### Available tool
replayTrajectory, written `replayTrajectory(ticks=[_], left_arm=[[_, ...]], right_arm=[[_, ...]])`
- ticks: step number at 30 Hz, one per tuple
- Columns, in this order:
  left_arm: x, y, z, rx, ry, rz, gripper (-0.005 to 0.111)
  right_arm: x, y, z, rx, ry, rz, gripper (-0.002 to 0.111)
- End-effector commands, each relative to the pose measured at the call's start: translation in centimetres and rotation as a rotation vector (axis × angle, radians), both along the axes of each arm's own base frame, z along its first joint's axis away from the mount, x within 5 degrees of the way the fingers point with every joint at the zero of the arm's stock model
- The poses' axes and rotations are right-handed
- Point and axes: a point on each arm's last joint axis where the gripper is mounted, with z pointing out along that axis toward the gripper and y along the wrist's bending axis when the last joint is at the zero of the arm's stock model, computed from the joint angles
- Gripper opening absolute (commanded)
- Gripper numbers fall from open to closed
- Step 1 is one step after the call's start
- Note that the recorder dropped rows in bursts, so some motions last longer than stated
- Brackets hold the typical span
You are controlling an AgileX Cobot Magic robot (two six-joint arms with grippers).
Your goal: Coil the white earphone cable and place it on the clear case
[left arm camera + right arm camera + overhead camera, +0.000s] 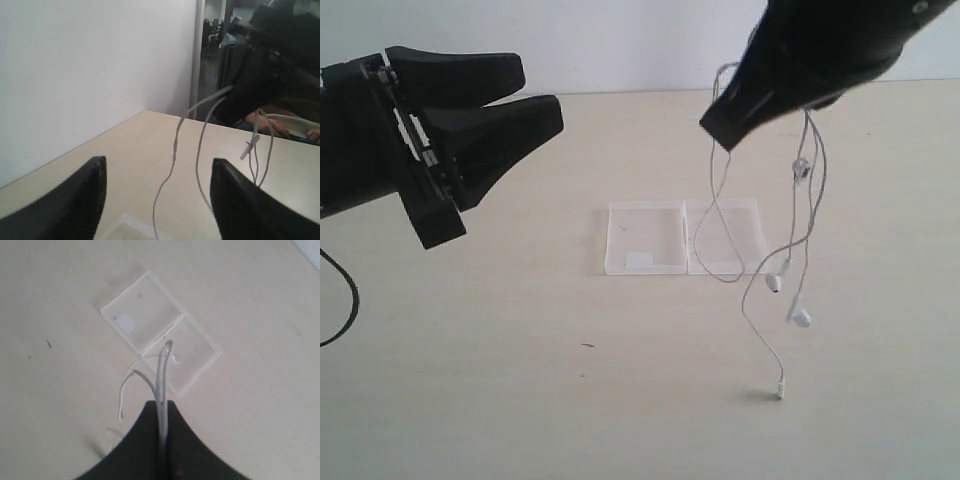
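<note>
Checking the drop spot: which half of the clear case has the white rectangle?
The clear case's half on the exterior view's left; the other half is bare, with the white earphone cable dangling before it.

— Exterior view?
— High, tilted down on the desk (470, 400), clear case (650, 225) central.
— Wrists?
— Right, from 4 o'clock, looks straight down on that case (near); left, from 9 o'clock, looks level across.

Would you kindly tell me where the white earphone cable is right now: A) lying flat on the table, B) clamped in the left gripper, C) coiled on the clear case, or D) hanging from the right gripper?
D: the white earphone cable dangles from the shut right gripper, while the left gripper stands open and empty.
</note>
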Motion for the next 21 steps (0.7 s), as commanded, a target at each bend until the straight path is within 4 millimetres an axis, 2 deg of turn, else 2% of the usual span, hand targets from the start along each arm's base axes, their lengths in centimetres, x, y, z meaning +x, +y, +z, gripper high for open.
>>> replayTrajectory(ticks=[1,4,7,15,21], left_arm=[[-0.3,0.1,0.8,-0.077,-0.045,-0.01,0.06],[-0.7,-0.1,1.4,-0.112,-0.1,-0.05,0.06],[-1.0,-0.3,1.5,-0.124,-0.12,-0.085,0.06],[-1.5,-0.7,0.9,-0.024,-0.15,-0.159,0.08],[-1.5,-1.4,-0.3,0.067,-0.107,-0.178,0.081]], right_arm=[[-0.2,-0.3,3.2,0.021,-0.025,0.01,0.0],[-0.3,-0.4,5.1,0.06,-0.06,0.012,0.0],[-0.4,-0.3,5.8,0.09,-0.068,0.016,0.0],[-0.1,0.6,5.6,0.14,-0.066,0.039,0.0],[0.2,1.8,5.1,0.208,-0.036,0.058,0.0]])
